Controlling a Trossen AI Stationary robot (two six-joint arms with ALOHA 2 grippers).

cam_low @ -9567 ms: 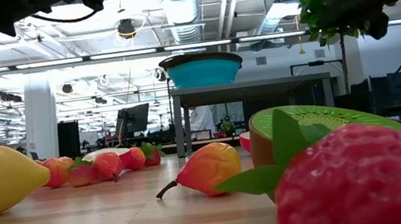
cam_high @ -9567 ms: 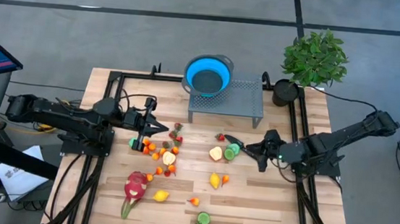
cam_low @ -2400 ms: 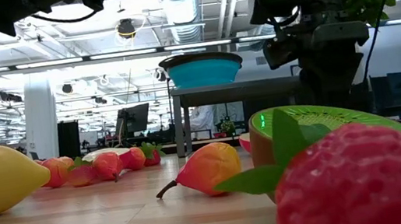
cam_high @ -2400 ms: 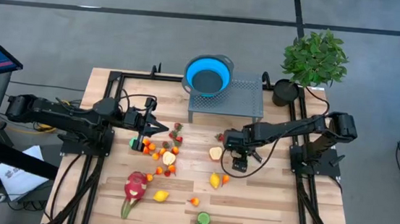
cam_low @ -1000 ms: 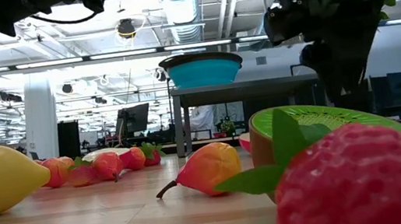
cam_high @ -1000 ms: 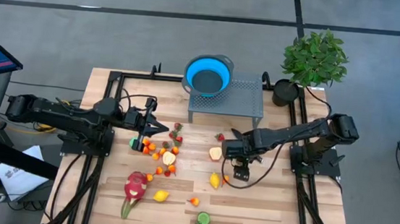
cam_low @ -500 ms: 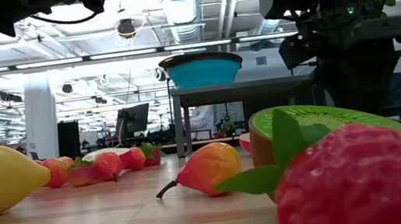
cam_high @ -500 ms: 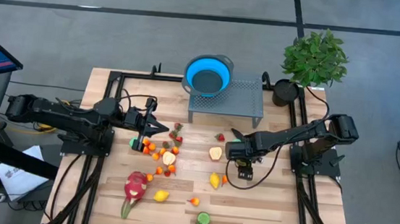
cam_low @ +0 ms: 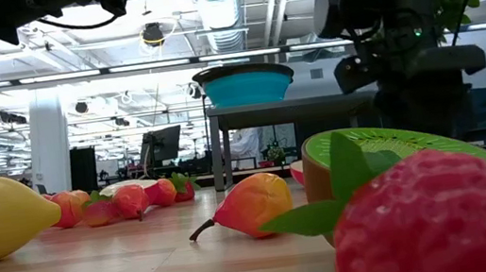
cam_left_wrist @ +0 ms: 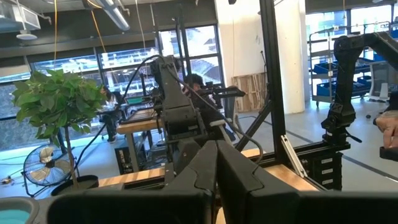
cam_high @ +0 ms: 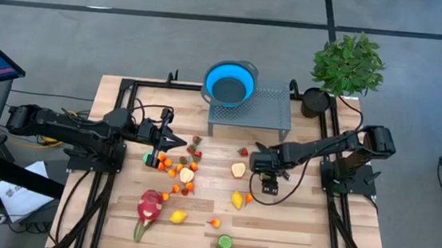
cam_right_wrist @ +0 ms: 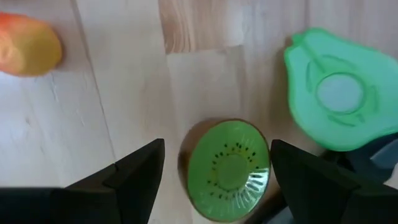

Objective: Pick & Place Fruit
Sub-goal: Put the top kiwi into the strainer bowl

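The right tool (cam_high: 269, 182) hangs over the middle of the wooden bench (cam_high: 300, 227), pointing straight down. Its fingers (cam_right_wrist: 134, 168) stand wide open with nothing held. In the right wrist view a kiwi half (cam_right_wrist: 228, 169) lies cut face up on the boards directly between the two fingers, untouched by either. Just beside it lies a flat green avocado half (cam_right_wrist: 339, 90), and an orange-yellow fruit (cam_right_wrist: 28, 45) sits well apart from both.

The left tool (cam_high: 173, 142) waits on the left side of the bench, fingers closed together on nothing, pointing right at a cluster of small orange and red fruits (cam_high: 177, 168).

The rest of the fruit is scattered over the bench: a half fruit with a pale cut face (cam_high: 238, 170) just left of the right tool, a yellow lemon (cam_high: 237, 198) nearer, a dragon fruit (cam_high: 149, 207) at the near left with another lemon (cam_high: 178, 216) beside it, and a green piece (cam_high: 225, 242) at the near edge.

At the far side a blue bowl (cam_high: 229, 83) sits on the left end of a grey rack (cam_high: 264, 110), and a potted plant (cam_high: 346, 64) stands at the far right corner.
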